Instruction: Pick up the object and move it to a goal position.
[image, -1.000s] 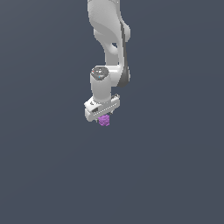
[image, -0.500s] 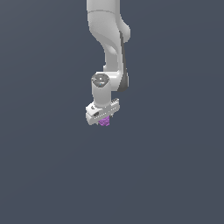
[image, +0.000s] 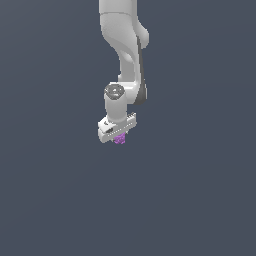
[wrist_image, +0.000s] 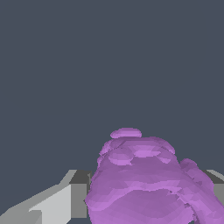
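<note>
Bright purple-magenta and knobbly, the object (image: 119, 139) is a tiny lump peeking out beneath the white gripper (image: 118, 134), at about 6 o'clock from the wrist. In the wrist view the object (wrist_image: 148, 183) looms large (matte bumps all over), pinched between the grey fingers (wrist_image: 57, 203), which are closed on it

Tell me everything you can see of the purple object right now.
The purple object is a tiny, bright purple-magenta blob, lumpy and knobbly with rounded bumps, matte like a plain render. In the exterior view it pokes out just below the white gripper, far narrower than the gripper, with plain grey background all around it. In the wrist view it fills the near field, sitting between grey finger pads. It appears clamped there; nothing else touches it.
</note>
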